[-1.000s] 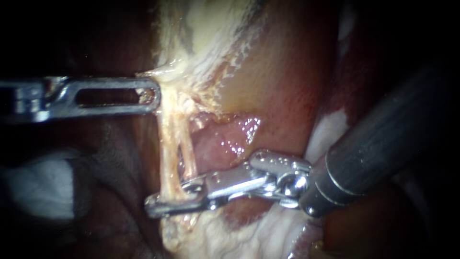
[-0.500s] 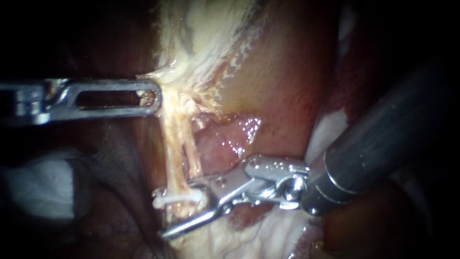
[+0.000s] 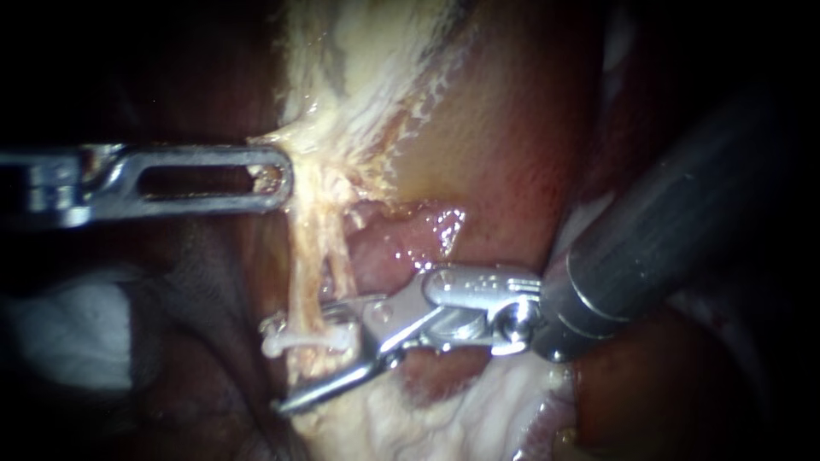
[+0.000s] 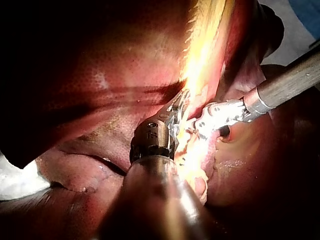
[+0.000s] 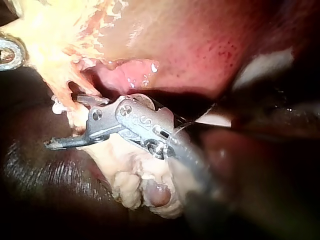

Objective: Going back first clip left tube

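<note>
Two pale tubes run down side by side; the left tube [image 3: 303, 265] carries a white clip [image 3: 309, 341] across its lower end. My right instrument [image 3: 306, 358] comes in from the right with its jaws open astride the clip; the lower jaw slants down past the tube. In the right wrist view the same open jaws [image 5: 65, 122] stand against the pale tissue. My left instrument [image 3: 275, 179] lies level at the tubes' upper end, its slotted jaws shut on the pale tissue there. In the left wrist view those jaws [image 4: 179, 104] pinch the bright strand, close to my right instrument [image 4: 220, 112].
Red liver [image 3: 495, 154] fills the upper right behind the tubes, with a wet pink hollow [image 3: 401, 248] beside them. Pale fatty tissue [image 3: 359, 60] spreads above and below. A white patch [image 3: 68, 333] lies in the dark at lower left.
My right instrument's jaws, shut around the tube a second ago, have opened and left the white clip on it. Its shaft has shifted slightly upward. My left instrument holds still.
</note>
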Tool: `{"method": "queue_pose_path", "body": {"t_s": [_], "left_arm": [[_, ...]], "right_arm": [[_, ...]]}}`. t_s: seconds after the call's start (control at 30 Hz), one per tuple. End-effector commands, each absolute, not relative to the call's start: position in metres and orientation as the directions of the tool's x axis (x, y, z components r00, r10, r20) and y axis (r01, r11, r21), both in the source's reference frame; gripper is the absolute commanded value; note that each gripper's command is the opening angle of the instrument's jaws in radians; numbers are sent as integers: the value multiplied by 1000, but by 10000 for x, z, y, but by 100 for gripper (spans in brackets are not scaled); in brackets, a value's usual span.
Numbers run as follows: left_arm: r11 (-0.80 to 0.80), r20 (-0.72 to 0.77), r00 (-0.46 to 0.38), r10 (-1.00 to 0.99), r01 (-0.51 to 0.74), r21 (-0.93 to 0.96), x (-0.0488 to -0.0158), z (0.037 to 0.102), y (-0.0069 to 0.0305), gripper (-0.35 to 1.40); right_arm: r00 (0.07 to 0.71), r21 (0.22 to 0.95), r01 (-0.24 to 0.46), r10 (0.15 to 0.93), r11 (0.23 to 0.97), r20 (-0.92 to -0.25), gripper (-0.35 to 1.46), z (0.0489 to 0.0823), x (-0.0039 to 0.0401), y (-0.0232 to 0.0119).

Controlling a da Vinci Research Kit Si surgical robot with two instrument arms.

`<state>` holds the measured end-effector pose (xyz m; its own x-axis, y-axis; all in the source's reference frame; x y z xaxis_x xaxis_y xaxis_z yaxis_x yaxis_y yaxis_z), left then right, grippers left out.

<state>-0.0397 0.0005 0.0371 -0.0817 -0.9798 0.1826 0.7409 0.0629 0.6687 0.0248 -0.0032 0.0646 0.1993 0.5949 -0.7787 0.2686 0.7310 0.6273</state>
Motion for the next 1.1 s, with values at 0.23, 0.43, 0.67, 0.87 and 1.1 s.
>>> {"method": "queue_pose_path", "body": {"t_s": [0.23, 0.43, 0.67, 0.87, 1.1], "left_arm": [[63, 182, -81, -980, 740, 669, -396, 371, 5, -35], [65, 182, -79, -980, 739, 670, -393, 371, 5, -35], [66, 182, -78, -980, 739, 671, -391, 373, 6, -35], [66, 182, -78, -980, 739, 671, -390, 373, 6, -35], [67, 182, -77, -980, 738, 671, -389, 374, 6, -35]], "right_arm": [[192, 607, 260, 576, 751, -794, 60, 646, 244, -33], [193, 607, 263, 575, 750, -795, 60, 646, 230, -35], [192, 583, 246, 551, 774, -812, 60, 639, 190, -40], [186, 530, 238, 498, 814, -847, 60, 631, 153, -36], [166, 428, 251, 397, 868, -903, 60, 614, 111, -20]]}}
